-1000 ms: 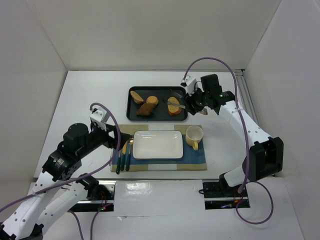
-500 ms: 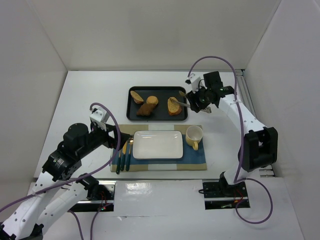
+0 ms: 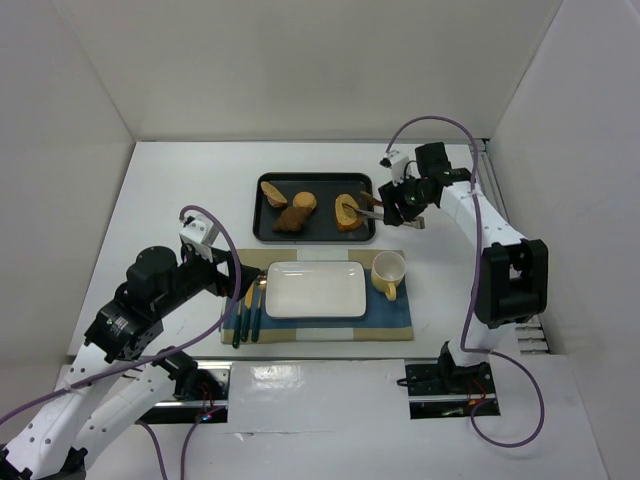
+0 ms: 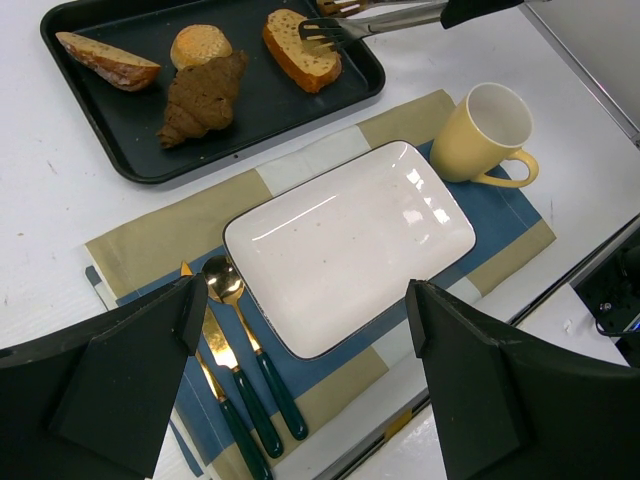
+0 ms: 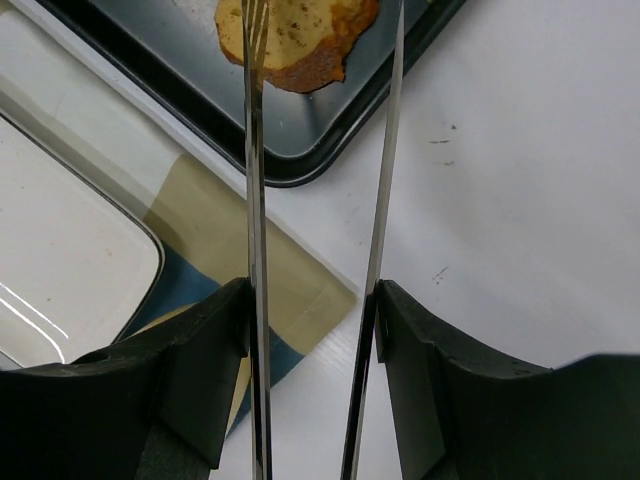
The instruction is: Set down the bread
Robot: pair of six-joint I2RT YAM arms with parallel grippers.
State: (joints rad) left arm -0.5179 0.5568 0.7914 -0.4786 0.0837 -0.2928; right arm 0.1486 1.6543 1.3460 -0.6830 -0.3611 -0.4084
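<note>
Bread [image 3: 347, 211] lies flat at the right end of black tray [image 3: 262, 232], toward the surface's far edge. Right fingers [image 5: 190, 370] grip metal tongs [image 5: 256, 200], tong arms spread, one forked tip over it. Left fingers [image 4: 130, 380] wide apart, empty, near-left side.

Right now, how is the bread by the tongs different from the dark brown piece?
The bread is golden-tan with a brown crust; the dark brown piece is dark all over. The bread is a flat slice; the dark brown piece is lumpy and long. The tongs reach over the bread, not the dark brown piece. Both lie on the black tray.
</note>
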